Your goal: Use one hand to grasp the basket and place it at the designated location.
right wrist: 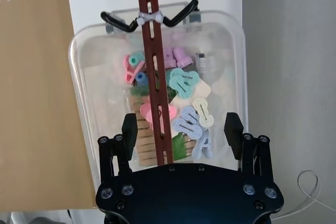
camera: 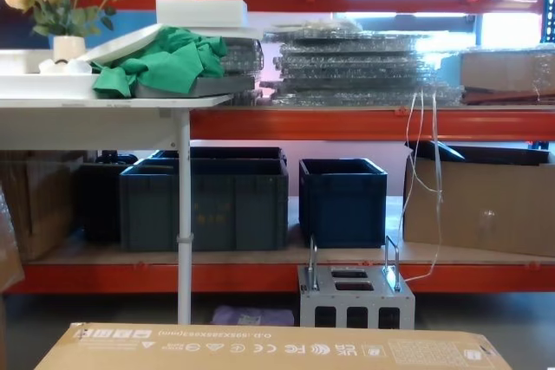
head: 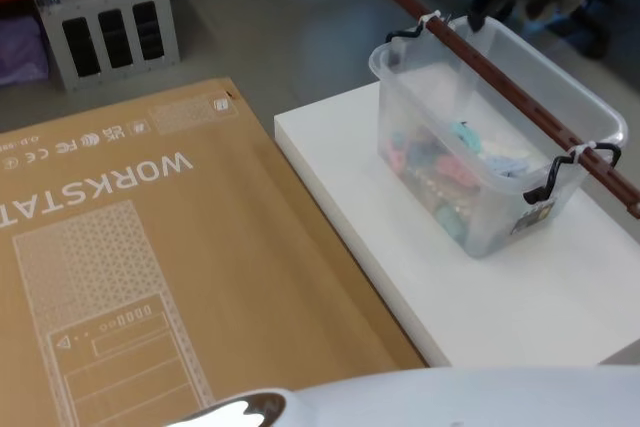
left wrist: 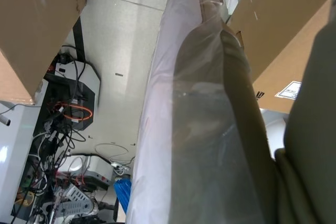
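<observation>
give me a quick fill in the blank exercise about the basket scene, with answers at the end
1. The basket stands on a ____ platform.
2. The right gripper hovers above the basket with its jaws ____.
3. The red-brown handle lies across the basket's top, and a ____ tie fixes it to a black hook.
4. Left of the platform lies a flat ____ box printed with WORKSTAT.

Answers: white; open; white; cardboard
</observation>
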Action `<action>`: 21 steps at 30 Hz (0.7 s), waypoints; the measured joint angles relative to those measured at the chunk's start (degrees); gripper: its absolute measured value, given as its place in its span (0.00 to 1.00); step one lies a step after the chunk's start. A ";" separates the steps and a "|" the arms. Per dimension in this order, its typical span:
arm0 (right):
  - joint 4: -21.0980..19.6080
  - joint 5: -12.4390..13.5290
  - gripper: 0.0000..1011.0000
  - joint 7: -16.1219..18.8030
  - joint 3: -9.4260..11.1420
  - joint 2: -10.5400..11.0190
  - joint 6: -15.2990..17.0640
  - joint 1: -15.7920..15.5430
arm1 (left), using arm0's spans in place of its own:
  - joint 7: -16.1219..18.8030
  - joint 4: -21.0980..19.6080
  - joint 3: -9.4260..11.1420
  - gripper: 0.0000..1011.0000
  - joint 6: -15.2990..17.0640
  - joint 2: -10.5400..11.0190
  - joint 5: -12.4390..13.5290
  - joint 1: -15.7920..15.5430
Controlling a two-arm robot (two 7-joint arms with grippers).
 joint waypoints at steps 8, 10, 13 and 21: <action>-0.41 0.25 0.99 -0.10 1.51 0.51 0.23 -0.04 | 0.00 0.00 0.00 0.00 0.00 0.00 0.00 0.00; -0.41 0.24 0.99 -0.09 1.64 0.51 0.26 -0.08 | 0.00 -0.03 0.00 0.00 0.00 -0.01 0.00 0.00; -0.39 0.21 0.99 0.02 1.85 0.50 0.29 -0.10 | 0.00 -0.02 0.00 0.00 0.00 0.00 0.00 0.00; -0.34 0.21 0.99 0.04 1.81 0.46 0.31 -0.14 | 0.00 -0.02 0.00 0.00 0.00 -0.01 0.01 0.00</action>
